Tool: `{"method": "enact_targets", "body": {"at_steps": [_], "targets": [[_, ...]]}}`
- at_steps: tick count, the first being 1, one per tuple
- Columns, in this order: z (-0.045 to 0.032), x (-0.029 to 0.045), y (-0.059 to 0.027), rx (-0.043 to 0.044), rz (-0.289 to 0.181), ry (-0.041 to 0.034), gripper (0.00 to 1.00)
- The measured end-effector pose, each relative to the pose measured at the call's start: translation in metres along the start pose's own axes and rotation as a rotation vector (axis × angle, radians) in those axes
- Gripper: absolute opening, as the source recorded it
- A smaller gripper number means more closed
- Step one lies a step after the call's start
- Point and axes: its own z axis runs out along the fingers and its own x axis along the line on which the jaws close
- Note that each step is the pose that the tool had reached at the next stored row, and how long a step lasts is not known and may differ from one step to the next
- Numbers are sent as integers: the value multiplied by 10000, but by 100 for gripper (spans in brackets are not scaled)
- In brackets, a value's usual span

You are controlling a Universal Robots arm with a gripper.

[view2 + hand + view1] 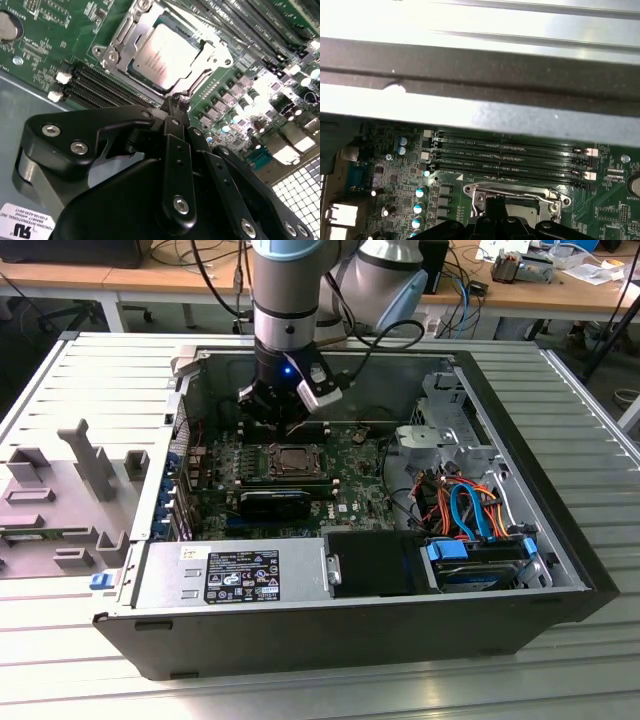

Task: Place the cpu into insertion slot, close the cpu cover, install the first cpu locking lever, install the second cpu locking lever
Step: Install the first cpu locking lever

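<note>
The cpu [167,52] lies flat in the insertion slot [296,461], its dull silver top facing up, near the middle of the green motherboard [345,485] inside the open computer case [520,570]. The case lies on the slatted metal worktop [90,390]. The cpu cover [120,47] seems to be down around the chip, so that the metal top shows through its square opening; whether it is locked I cannot tell.

The claw [176,102] hangs just above the far edge of the socket. In the second wrist view its black fingertips [172,106] are drawn together to a narrow point, and I see nothing between them, so I judge it clenched and empty.

The chip looks light, stiff and thin, with a smooth top that gives little grip, so it is best held by its edges. The contacts under it are likely fragile, and pressing or sliding it would be risky. The cover is thin springy sheet metal, to be pushed on its frame and not on the chip. The memory slots [505,155] run just beside the socket.
</note>
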Motion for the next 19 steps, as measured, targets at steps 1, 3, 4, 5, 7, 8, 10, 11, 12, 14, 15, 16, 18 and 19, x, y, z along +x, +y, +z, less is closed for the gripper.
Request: {"method": "enact_targets", "body": {"at_steps": [1,3,4,5,7,8,10,11,12,14,15,16,18,19], "targets": [[7,-2,17,0,-52,1,11],[26,-7,53,5,-175,7,11],[32,-8,66,6,-206,8,11],[38,-11,81,6,-227,9,11],[44,-13,104,6,-228,8,11],[46,-14,109,6,-228,8,11],[62,-15,115,7,-227,9,11],[66,-18,119,7,-228,9,11],[70,-25,124,6,-231,8,11],[79,-37,136,8,-234,10,11],[83,-44,139,9,-238,9,11],[89,-49,141,9,-240,9,11],[99,-59,146,12,-242,11,11],[104,-64,147,11,-245,11,11]]}}
